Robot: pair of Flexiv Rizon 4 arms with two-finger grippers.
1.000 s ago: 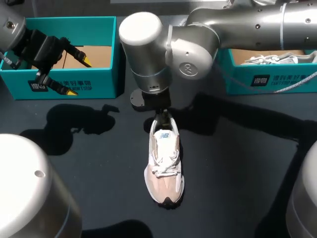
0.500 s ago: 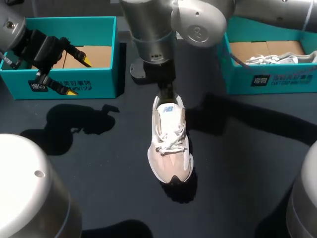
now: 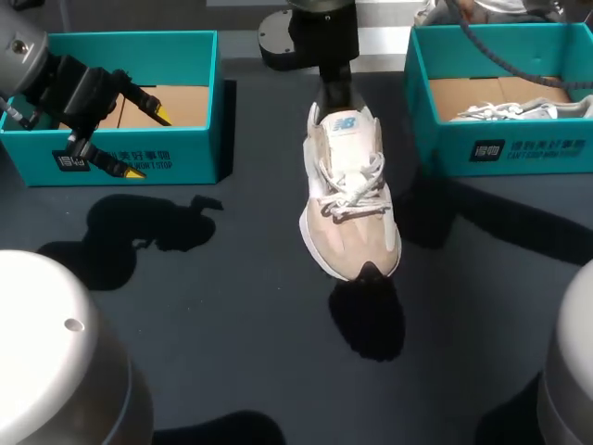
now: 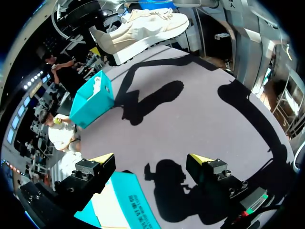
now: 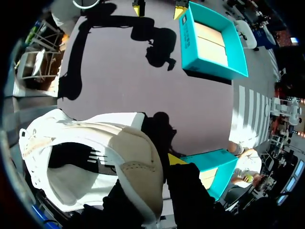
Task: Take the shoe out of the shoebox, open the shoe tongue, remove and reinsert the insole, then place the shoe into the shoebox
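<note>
A beige and white shoe [image 3: 350,199] hangs in the air above the middle of the table, toe pointing toward the near edge. My right gripper [image 3: 335,93] is shut on its heel from above. In the right wrist view the heel collar [image 5: 131,160] sits between the dark fingers [image 5: 188,191], and one yellow tip shows beside it. My left gripper [image 3: 148,144] stands wide open at the front wall of the left teal shoebox [image 3: 190,153], nothing between its tips. In the left wrist view the left gripper [image 4: 151,160] is open and the shoe [image 4: 143,28] hangs far ahead.
The right teal shoebox [image 3: 505,148] at the back right holds a second white shoe [image 3: 510,111]. The left box shows a bare cardboard floor [image 3: 181,102]. The held shoe's shadow [image 3: 366,315] falls on the dark table.
My right arm has raised the shoe off the table, carrying it up and toward the back right. Its shadow has separated from it. The left arm has not moved.
</note>
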